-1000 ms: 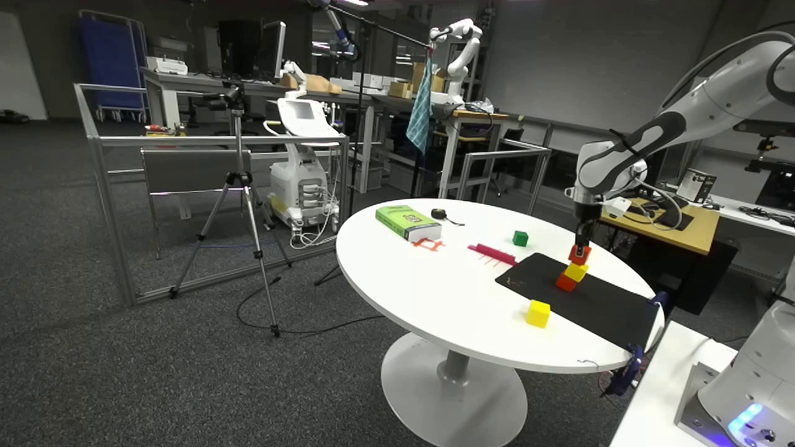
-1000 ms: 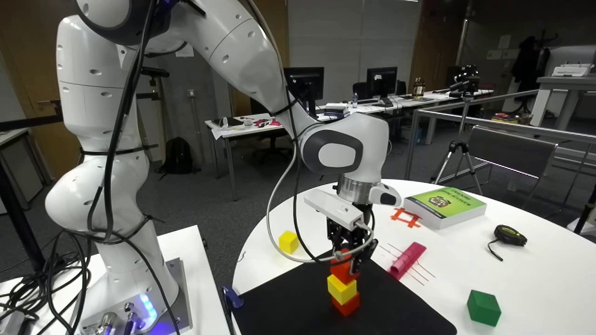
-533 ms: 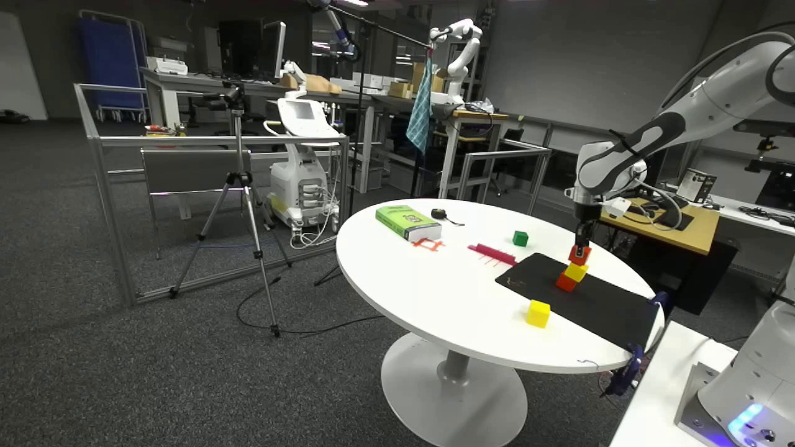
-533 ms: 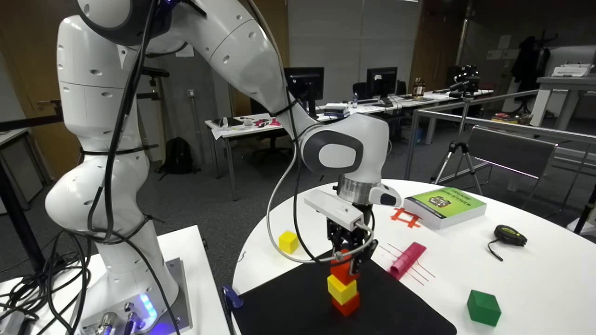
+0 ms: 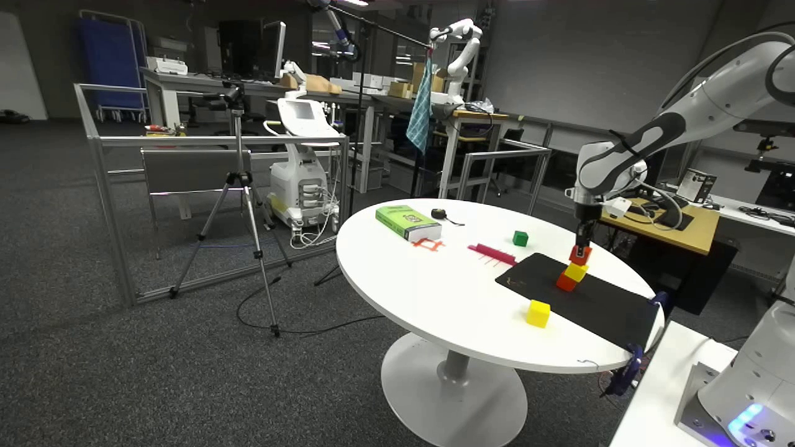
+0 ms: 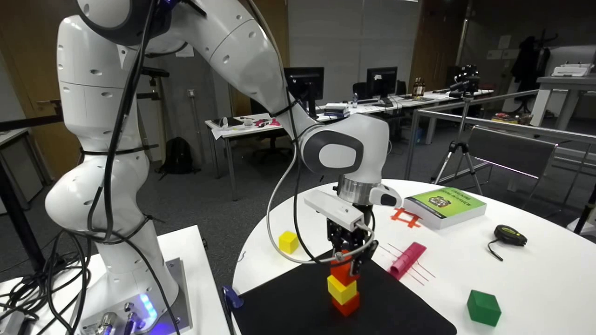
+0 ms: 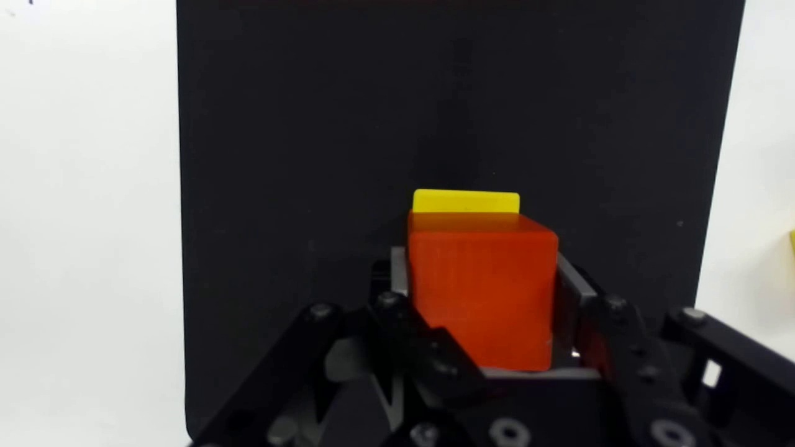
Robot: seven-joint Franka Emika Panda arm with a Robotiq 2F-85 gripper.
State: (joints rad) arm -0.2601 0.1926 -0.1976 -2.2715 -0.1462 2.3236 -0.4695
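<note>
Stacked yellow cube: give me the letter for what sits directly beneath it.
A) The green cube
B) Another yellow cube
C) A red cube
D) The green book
C: in both exterior views, a red cube shows right below the stacked yellow cube, between it and the black mat.

Red up top, and the upper block blazed orange-red between the grey pads of a black gripper! Yellow was the middle block, red again the bottom block! The mat was black, the desk white! A loose block shone yellow, a lone cube deep green! The book wore lime green over white pages, the roll was pink, and the towel was teal with paler lines!
</note>
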